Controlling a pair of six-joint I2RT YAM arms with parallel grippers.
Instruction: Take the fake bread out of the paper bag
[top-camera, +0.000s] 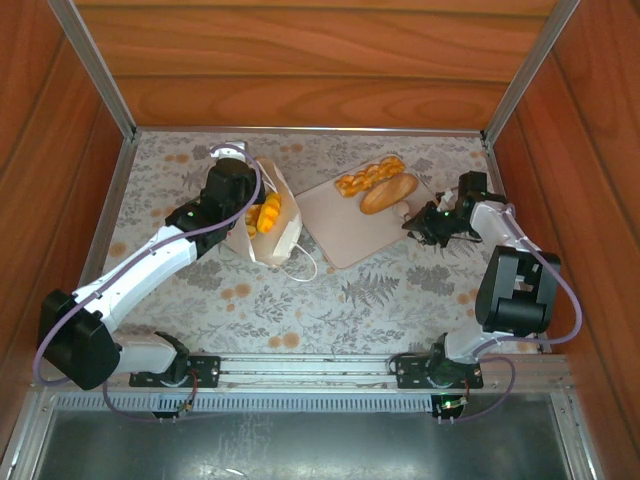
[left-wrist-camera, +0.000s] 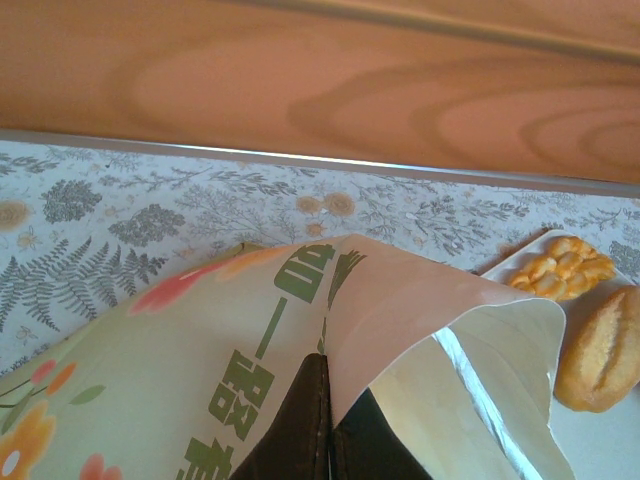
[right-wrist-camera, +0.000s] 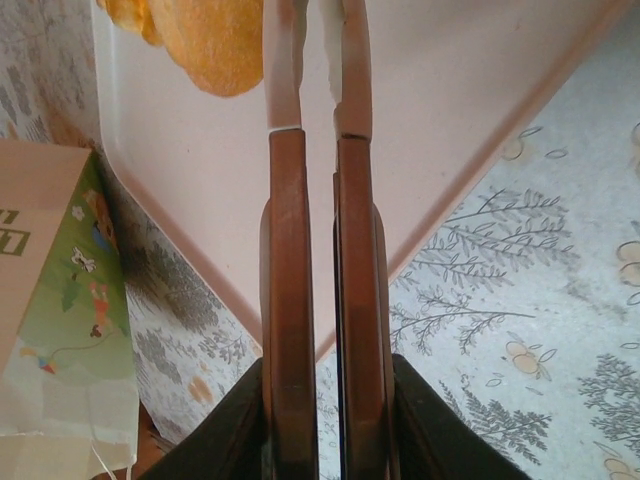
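the left gripper (left-wrist-camera: 329, 385) is clamped on the rim of the bag (top-camera: 272, 242), just left of the tray (top-camera: 345, 235), with orange bread (top-camera: 268, 213) in its mouth. a loaf (top-camera: 370, 178) and a bun (top-camera: 390, 193) lie on the tray. the right gripper (right-wrist-camera: 318, 60) hangs over the tray's edge, jaws nearly together and empty.

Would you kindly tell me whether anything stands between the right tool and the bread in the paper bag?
Nothing visible does: just bare tray lies between the right tool and the bread, and the left tool pinches the rim of the paper bag.
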